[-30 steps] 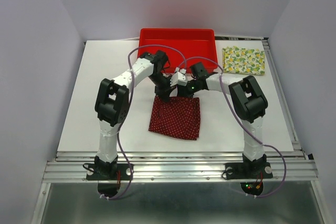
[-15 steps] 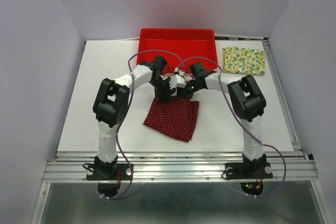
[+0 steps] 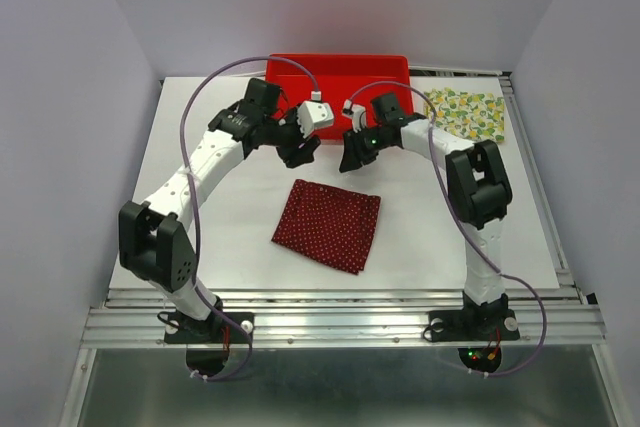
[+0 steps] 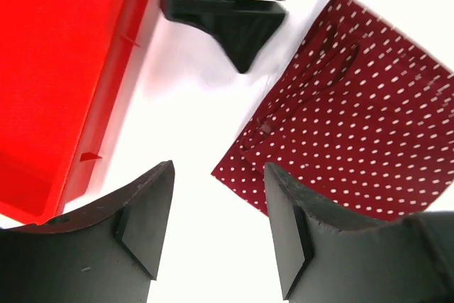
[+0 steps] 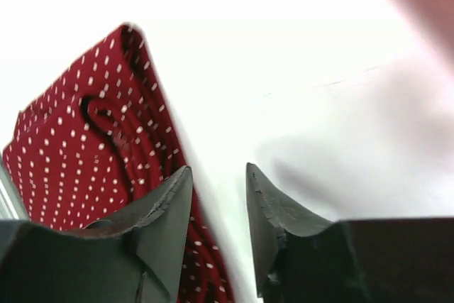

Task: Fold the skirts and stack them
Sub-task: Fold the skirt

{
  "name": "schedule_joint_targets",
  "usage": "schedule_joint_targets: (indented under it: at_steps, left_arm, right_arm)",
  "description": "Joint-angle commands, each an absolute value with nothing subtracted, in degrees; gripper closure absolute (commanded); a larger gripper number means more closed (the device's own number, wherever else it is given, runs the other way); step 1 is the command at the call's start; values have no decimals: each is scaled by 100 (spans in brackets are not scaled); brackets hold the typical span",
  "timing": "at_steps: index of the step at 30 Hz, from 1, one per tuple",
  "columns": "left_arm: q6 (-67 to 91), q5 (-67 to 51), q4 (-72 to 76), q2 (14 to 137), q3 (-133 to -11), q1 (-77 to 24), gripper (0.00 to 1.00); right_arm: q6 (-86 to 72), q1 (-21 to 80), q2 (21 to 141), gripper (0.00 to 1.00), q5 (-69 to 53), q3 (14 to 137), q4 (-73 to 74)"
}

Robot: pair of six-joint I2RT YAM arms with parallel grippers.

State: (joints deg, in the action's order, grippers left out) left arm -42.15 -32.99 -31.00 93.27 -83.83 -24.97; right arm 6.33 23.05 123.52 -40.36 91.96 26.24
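White table (image 3: 420, 237) holds the dark red skirt (image 3: 327, 226) flat, near the left gripper (image 3: 300, 154) and right gripper (image 3: 350, 160), both spread and empty.

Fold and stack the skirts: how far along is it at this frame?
Done: the lemon skirt lies folded at the far right of the table, and the dark red skirt looks folded at centre. In hand: nothing; the left gripper and right gripper hover open and empty near its far edge. Left: stacking, since the two skirts lie well apart.
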Motion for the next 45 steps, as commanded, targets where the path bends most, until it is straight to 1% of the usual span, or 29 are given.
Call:
schedule_joint_targets:
  at_steps: [1,4,5,6,7,8,9,11,12,13,14,16,18,20,22,24,25,26,28,33,36,37,38,39,40,41,42,43,45]
  left_arm:
    - [-3666,-3603,-3269,9193,-8263,-2522,37]
    - [-3429,-3902,-3191,9150,-7823,-2522,36]
    - [-3332,-4068,-3130,9149,-7718,-2522,31]
    - [-3096,-4156,-2972,9149,-7525,-2522,28]
    - [-2981,-4253,-2866,9141,-7436,-2522,22]
    - [-2579,-4297,-2683,9080,-7314,-2549,20]
    - [-2575,-4263,-2489,9044,-7199,-2549,19]
    - [-2216,-4026,-1970,8974,-6892,-2645,19]
    - [-2067,-3921,-1803,8930,-6795,-2672,19]
    - [-1787,-3737,-1489,8938,-6611,-2689,20]
    - [-1628,-3648,-1355,8982,-6540,-2689,22]
    - [-1372,-3516,-1074,9070,-6356,-2707,24]
    - [-1047,-3253,-950,9315,-6302,-2698,29]
    - [-775,-2920,-905,9631,-6319,-2707,39]
    - [-634,-2569,-844,9799,-6354,-2690,53]
    - [-441,-2374,-686,9896,-6302,-2628,54]
    - [-300,-2295,-538,9905,-6276,-2619,54]
    - [-255,-2111,-467,9914,-6284,-2593,57]
    - [-228,-1978,-300,9888,-6284,-2566,57]
    - [-553,-1451,-132,9581,-6460,-2540,58]
    - [-1036,-1056,-35,9186,-6591,-2540,57]
    - [-1194,-968,-35,9080,-6627,-2540,54]
    - [-1465,-732,-44,8801,-6610,-2531,39]
    - [-1572,-599,26,8659,-6592,-2531,26]
    - [-1652,-493,105,8535,-6566,-2531,7]
    - [-1670,-344,62,8404,-6583,-2488,1]
    - [-1592,-421,9,8211,-6618,-2435,1]
    - [-1556,-596,-400,8148,-6740,-2374,1]
    - [-1285,-1351,-920,7999,-6838,-2190,1]
  right_arm:
    - [475,2092,12173,55,-3727,9711,2830]
    - [492,2092,11936,52,-3849,9835,3163]
    - [475,2092,11770,52,-3919,9757,3329]
    - [449,2092,11673,51,-4068,9678,3409]
    - [413,2092,11576,50,-4156,9572,3462]
    - [396,2092,11340,50,-4401,9275,3550]
    - [387,2092,11207,50,-4543,9272,3559]
    - [291,2092,10918,51,-4815,8712,3560]
    - [238,2092,10559,52,-5234,8466,3377]
    - [168,2092,10373,53,-5447,7898,3245]
    - [132,2214,10206,53,-5554,7649,2991]
    - [237,2520,9916,53,-5581,7253,2988]
    - [290,2680,9966,53,-5494,7172,3172]
    - [72,2733,10256,55,-5397,7006,3086]
    - [17,2733,10467,57,-5109,6821,2823]
    - [-165,2733,10494,58,-4801,6532,2367]
    - [-176,2733,10512,59,-4251,6469,2225]
    - [-167,2733,10599,60,-3984,6512,2154]
    - [-202,2646,10722,62,-3422,6635,2136]
    - [-62,2383,10968,63,-2971,7224,2180]
    - [-62,2382,10934,60,-2971,7742,2398]
    - [-62,2382,10855,56,-3032,7874,2460]
    - [-70,2382,10776,54,-3032,8075,2548]
    - [-131,2382,10688,52,-3050,8138,2566]
    - [-193,2382,10444,35,-3032,8182,2584]
    - [-254,2382,10311,27,-2989,8183,2575]
    - [-368,2382,10170,21,-2936,8157,2566]
    - [-421,2382,9908,12,-2753,8104,2575]
    - [-553,2330,9652,0,-2358,7912,2566]
